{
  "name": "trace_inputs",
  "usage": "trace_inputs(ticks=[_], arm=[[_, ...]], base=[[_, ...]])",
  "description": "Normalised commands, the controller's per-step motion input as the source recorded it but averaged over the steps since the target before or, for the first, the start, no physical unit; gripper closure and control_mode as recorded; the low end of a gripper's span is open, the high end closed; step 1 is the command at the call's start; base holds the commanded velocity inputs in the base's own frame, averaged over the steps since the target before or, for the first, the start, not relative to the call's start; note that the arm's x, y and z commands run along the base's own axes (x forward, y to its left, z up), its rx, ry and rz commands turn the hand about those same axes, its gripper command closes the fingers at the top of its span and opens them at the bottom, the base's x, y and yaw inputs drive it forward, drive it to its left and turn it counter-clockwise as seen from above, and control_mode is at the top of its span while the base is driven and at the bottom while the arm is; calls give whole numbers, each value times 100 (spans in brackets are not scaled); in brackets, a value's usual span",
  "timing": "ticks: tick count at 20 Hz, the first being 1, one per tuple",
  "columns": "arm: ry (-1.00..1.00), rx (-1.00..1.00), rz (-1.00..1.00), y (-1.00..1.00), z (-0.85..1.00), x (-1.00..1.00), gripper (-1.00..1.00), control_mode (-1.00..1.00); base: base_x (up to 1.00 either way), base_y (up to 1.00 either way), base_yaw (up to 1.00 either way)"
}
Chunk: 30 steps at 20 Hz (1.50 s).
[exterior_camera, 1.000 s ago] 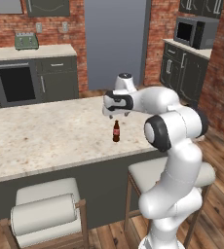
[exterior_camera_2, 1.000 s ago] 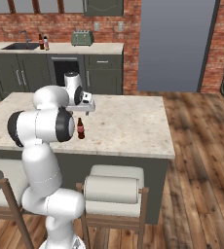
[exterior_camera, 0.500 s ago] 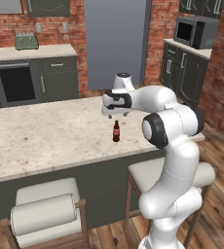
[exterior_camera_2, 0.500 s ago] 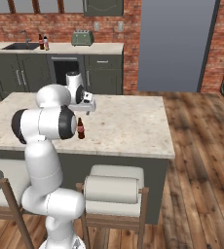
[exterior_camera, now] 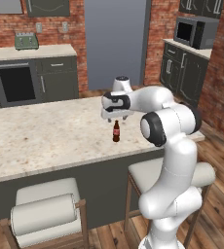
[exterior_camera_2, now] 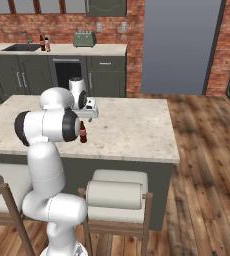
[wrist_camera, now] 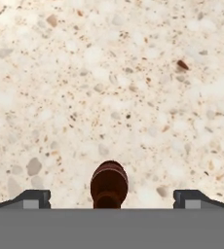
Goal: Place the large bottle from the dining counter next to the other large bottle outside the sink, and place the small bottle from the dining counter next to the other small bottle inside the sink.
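Small bottle (exterior_camera: pixel 116 131): short dark brown glass, red label band; stands upright on the table (exterior_camera: pixel 41 136), a pale speckled stone island top on a dark grey base.
Label text: too small to read in either base view.
End effector (exterior_camera: pixel 117 116): hangs directly above the bottle's cap, pointing down, apart from it; fingers spread wide, nothing between them.
Hand view: looks straight down; the bottle's round brown top (wrist_camera: pixel 109 184) sits centred between the two dark fingertips (wrist_camera: pixel 32 198), each well out to its side; speckled stone all round.
Right base view: the bottle (exterior_camera_2: pixel 82 133) shows just past the arm's big joint, partly tucked behind it; end effector (exterior_camera_2: pixel 90 116) above it.
Far worktop, right base view: the sink (exterior_camera_2: pixel 19 48) with a faucet at the back left; beside it stand a tall dark bottle (exterior_camera_2: pixel 42 43) and a slim pale-bodied bottle (exterior_camera_2: pixel 47 44), touching or nearly so; cannot tell which.
Toaster (exterior_camera_2: pixel 84 39): green, on the same far worktop; also seen in the left base view (exterior_camera: pixel 26 41).
Left base view extra: microwave (exterior_camera: pixel 196 32) on the right-hand worktop.
Stools (exterior_camera: pixel 48 210): padded, tucked against the table's near side.
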Motion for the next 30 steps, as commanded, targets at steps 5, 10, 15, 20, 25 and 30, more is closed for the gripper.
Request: trace_inputs(ticks=[5,10,15,20,25,30], arm=[[2,0,0,12,-10,0,-100,-100],[2,0,0,13,-11,0,-100,-100],[1,0,0,3,-1,0,-100,-100],[0,1,0,-9,10,0,-100,-100],[0,4,0,-16,27,-1,-100,-100],[0,0,0,-1,2,-20,-100,-100]], base=[[0,0,0],[0,0,0],[0,0,0],[0,0,0],[0,0,0],[0,0,0]])
